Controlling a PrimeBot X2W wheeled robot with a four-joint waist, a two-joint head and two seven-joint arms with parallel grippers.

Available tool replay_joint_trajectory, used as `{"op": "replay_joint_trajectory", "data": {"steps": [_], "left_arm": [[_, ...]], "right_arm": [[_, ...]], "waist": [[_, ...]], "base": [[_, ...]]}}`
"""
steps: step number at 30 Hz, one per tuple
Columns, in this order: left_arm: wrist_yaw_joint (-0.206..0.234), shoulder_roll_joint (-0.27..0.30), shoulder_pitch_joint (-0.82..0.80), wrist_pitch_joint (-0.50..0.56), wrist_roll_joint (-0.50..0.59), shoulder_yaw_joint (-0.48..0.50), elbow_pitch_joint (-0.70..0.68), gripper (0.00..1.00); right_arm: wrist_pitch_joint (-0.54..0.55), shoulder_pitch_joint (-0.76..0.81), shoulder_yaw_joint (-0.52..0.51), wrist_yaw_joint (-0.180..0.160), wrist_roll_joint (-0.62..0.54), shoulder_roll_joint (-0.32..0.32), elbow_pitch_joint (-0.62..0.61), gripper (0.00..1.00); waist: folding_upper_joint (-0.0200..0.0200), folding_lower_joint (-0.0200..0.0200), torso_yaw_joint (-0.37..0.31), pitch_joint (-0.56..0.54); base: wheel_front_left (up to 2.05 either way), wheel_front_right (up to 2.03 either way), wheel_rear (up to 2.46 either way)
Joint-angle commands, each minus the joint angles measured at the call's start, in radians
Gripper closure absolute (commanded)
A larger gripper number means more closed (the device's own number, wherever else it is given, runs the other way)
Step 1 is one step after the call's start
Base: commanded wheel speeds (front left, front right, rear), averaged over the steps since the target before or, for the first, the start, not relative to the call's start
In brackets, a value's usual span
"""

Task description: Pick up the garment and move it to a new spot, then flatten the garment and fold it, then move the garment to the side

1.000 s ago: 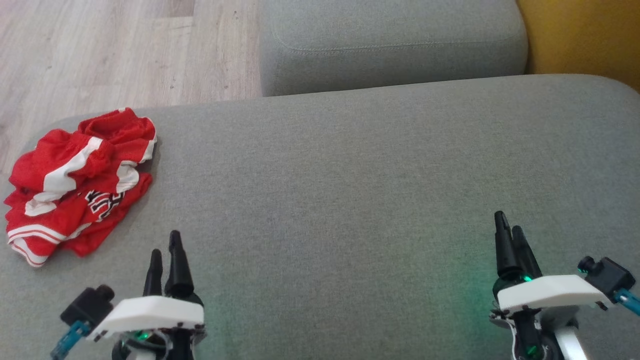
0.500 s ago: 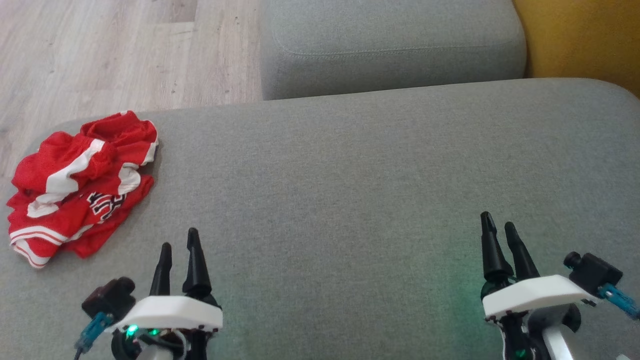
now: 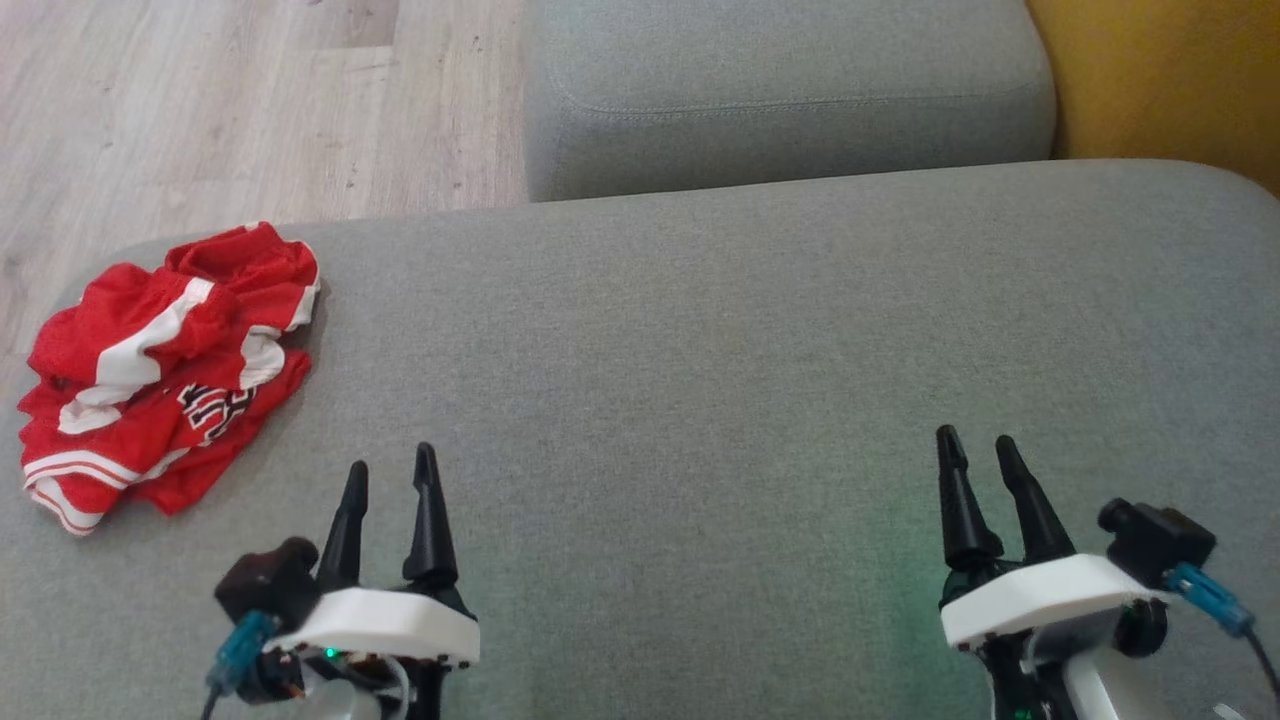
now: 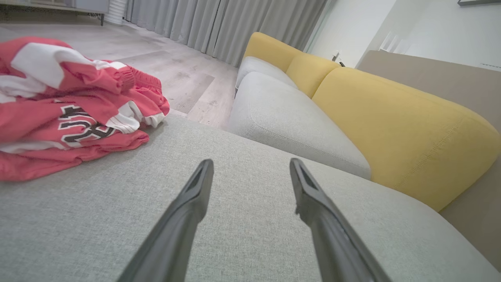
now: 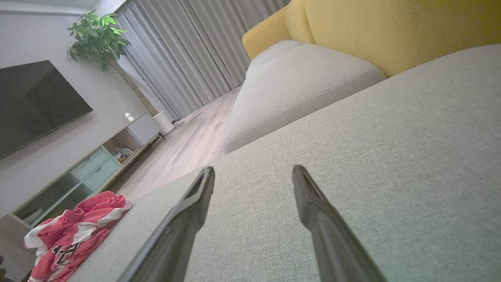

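**Near field.** The left gripper [image 3: 392,457] is pointing its two dark fingers away from the robot over the near left part of the grey seat cushion [image 3: 700,340]. Its jaws are standing wide apart and are gripping nothing. The right gripper [image 3: 974,437] is matching this pose over the near right part of the same cushion, with its jaws likewise spread and empty. Both wrist views are showing bare grey fabric between the fingers. Whether any fingertip is touching the fabric cannot be told.

**Middle field.** The garment [image 3: 165,365], red with white stripes and dark lettering, is lying in a crumpled heap on the cushion's far left corner, close to its edge. It is sitting beyond and to the left of the left gripper, near it but not touching, and well apart from the right gripper.

**Far field.** A second grey cushion [image 3: 780,90] is adjoining the first across a seam. A yellow backrest [image 3: 1160,80] is rising at the far right. Pale wood flooring [image 3: 200,110] is extending past the garment's corner. Farther off, grey curtains [image 4: 219,19] are hanging to the floor, and a dark television [image 5: 35,102] is hanging on the wall above a low cabinet [image 5: 90,164], beside a leafy plant [image 5: 98,35].
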Motion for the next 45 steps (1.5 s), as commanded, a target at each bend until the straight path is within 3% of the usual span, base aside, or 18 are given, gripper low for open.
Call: {"op": "replay_joint_trajectory", "data": {"steps": [1, 38, 45], "left_arm": [[0.013, 0.005, -0.058, -0.015, 0.040, 0.010, -0.035, 0.00], [0.090, 0.007, -0.103, -0.124, 0.444, -0.059, 0.049, 0.00], [0.092, 0.007, -0.107, -0.125, 0.441, -0.056, 0.060, 0.00]], "right_arm": [[-0.018, -0.060, 0.025, 0.006, -0.042, -0.007, -0.034, 0.00], [-0.127, -0.072, 0.013, 0.008, -0.522, -0.010, 0.030, 0.00], [-0.128, -0.070, 0.008, 0.008, -0.518, -0.010, 0.035, 0.00]], "waist": [[0.0000, 0.0000, 0.001, 0.000], [0.0000, 0.0000, 0.011, -0.009], [0.0000, 0.0000, 0.012, -0.010]], "base": [[0.00, 0.00, 0.00], [0.00, 0.00, 0.00], [0.00, 0.00, 0.00]]}}
